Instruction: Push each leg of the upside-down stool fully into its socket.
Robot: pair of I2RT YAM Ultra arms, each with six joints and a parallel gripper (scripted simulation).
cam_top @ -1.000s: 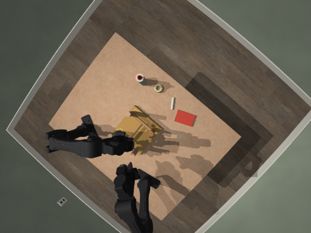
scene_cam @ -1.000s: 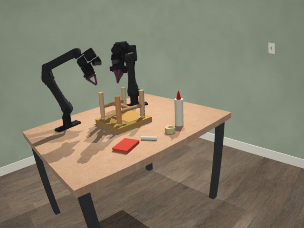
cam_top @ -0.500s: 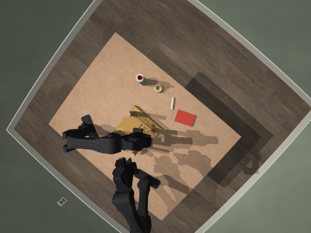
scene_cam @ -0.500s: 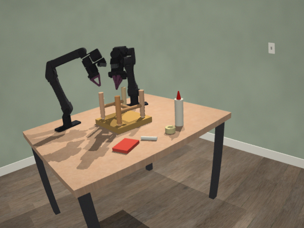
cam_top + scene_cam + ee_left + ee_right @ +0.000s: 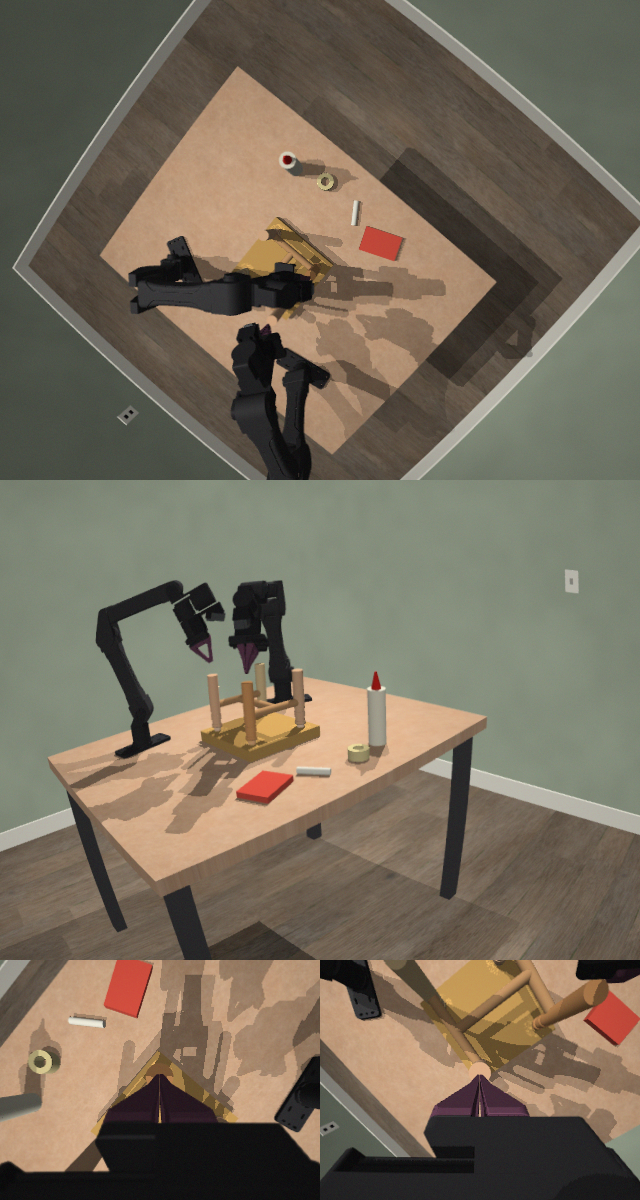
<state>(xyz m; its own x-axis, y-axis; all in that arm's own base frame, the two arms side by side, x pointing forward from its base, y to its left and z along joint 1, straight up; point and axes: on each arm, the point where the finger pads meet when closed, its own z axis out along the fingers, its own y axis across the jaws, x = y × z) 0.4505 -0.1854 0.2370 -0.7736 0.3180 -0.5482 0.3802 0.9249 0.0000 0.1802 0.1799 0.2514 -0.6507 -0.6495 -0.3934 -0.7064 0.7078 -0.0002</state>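
The stool lies upside down on the table, its yellow seat [image 5: 252,264] [image 5: 283,725] [image 5: 131,1089] [image 5: 470,995] flat and four wooden legs joined by crossbars pointing up. My left gripper [image 5: 308,289] [image 5: 247,667] [image 5: 159,1079] is shut and empty. It hangs right above the top of the front leg [image 5: 249,712], which its fingers mostly hide in the left wrist view. My right gripper [image 5: 266,329] [image 5: 205,658] [image 5: 479,1079] is shut and empty. Its tip is just above and beside the top of the left leg [image 5: 212,702] [image 5: 480,1070]. The other two legs [image 5: 298,697] [image 5: 260,678] stand free.
A red block [image 5: 381,242] [image 5: 264,785] [image 5: 128,987] [image 5: 615,1017], a white stick [image 5: 355,212] [image 5: 313,771] [image 5: 86,1021], a tape ring [image 5: 323,177] [image 5: 358,752] [image 5: 40,1061] and a glue bottle [image 5: 287,160] [image 5: 376,717] stand beyond the stool. Both arm bases flank it.
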